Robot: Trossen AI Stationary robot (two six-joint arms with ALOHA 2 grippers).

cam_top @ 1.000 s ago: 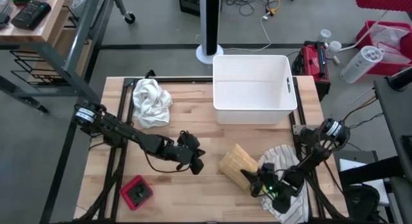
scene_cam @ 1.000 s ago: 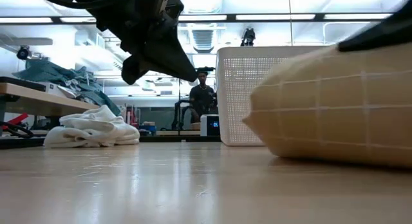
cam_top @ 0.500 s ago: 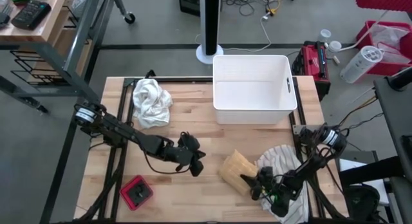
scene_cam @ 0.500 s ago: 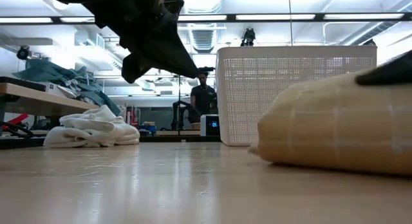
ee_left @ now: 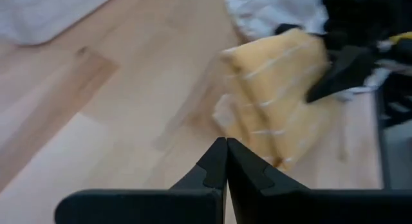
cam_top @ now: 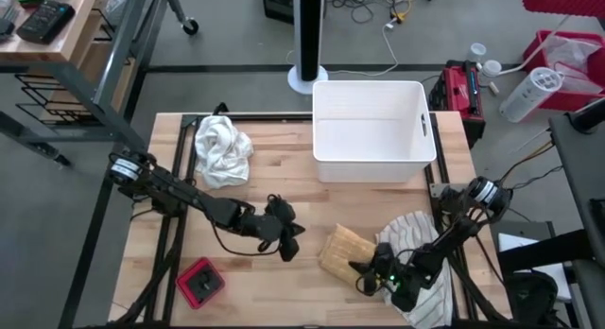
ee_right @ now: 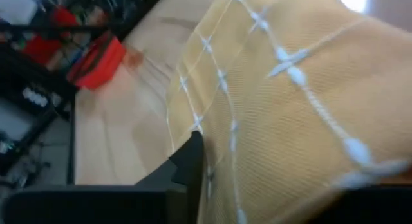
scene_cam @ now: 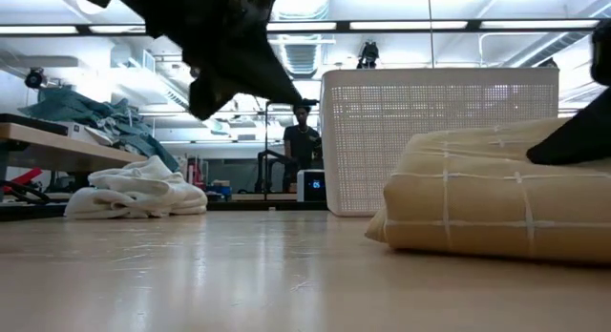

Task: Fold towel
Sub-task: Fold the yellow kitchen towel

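Overhead, table-level, two wrist views

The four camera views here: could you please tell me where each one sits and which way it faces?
High view: above the table, looking straight down; both arms, the white bin, the yellow towel.
Low view: at table-top height, looking level across; left arm overhead, yellow towel, crumpled white towel.
Left wrist view: on the left arm, looking past the shut left gripper at the towel.
Right wrist view: on the right arm, close against the towel.
All four share the yellow towel.
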